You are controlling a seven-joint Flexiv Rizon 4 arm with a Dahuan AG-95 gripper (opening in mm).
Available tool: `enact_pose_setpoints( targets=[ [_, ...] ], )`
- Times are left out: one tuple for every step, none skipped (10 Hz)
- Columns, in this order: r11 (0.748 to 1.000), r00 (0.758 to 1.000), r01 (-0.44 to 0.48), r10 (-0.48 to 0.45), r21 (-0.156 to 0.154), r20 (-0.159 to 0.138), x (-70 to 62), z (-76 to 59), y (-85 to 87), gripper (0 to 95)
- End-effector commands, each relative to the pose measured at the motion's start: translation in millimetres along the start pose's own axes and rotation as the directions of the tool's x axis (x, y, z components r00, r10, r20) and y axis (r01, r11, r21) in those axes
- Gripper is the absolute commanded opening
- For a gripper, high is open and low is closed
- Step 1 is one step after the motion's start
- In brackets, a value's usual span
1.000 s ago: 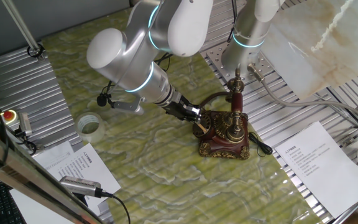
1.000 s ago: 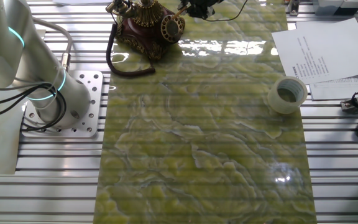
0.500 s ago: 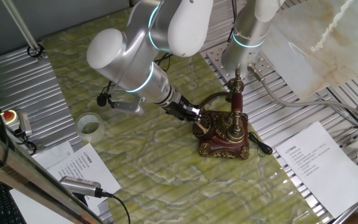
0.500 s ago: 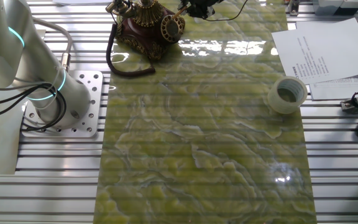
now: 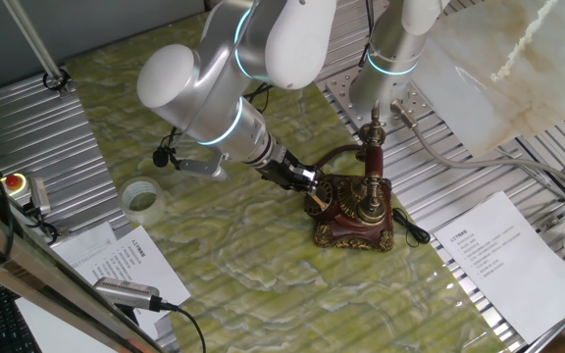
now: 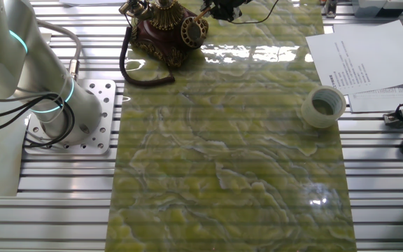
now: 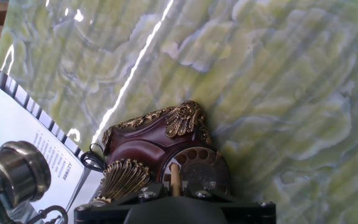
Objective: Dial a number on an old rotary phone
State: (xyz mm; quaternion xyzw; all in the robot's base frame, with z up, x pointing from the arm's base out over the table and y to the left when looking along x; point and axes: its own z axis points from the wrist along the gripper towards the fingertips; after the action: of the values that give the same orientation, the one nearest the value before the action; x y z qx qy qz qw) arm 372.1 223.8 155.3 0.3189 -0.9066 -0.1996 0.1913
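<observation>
The old rotary phone stands on the green marbled mat, dark red-brown with brass trim. Its handset rests on the tall cradle. The phone also shows at the top edge of the other fixed view with its round dial facing the gripper. My gripper is shut on a thin beige stick. The stick's tip sits on the dial in the hand view, near the finger holes. In the other fixed view the gripper is just right of the dial.
A clear tape roll lies on the mat's left edge, also seen in the other fixed view. Printed sheets lie right of the phone and at the front left. The black cord loops beside the phone. The arm's base stands nearby.
</observation>
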Motion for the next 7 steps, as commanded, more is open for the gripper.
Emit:
enact_pose_setpoints(
  targets=[
    [1.0, 1.0, -0.001, 0.001, -0.001, 0.001, -0.2, -0.5, -0.7, 0.0],
    [1.0, 1.0, -0.001, 0.001, -0.003, 0.005, -0.1, -0.3, -1.3, 0.0],
    [1.0, 1.0, -0.001, 0.001, -0.007, 0.009, -0.1, -0.1, -1.6, 0.0],
    [1.0, 1.0, 0.0, 0.0, -0.011, 0.011, -0.3, -0.3, -1.6, 0.0],
    [1.0, 1.0, 0.0, 0.0, -0.011, 0.011, -0.7, -0.9, -1.4, 0.0],
    [1.0, 1.0, 0.002, -0.002, -0.012, 0.01, -1.4, -1.7, -1.1, 0.0],
    [1.0, 1.0, 0.005, -0.004, -0.013, 0.011, -1.6, -1.3, -1.4, 0.0]
  ],
)
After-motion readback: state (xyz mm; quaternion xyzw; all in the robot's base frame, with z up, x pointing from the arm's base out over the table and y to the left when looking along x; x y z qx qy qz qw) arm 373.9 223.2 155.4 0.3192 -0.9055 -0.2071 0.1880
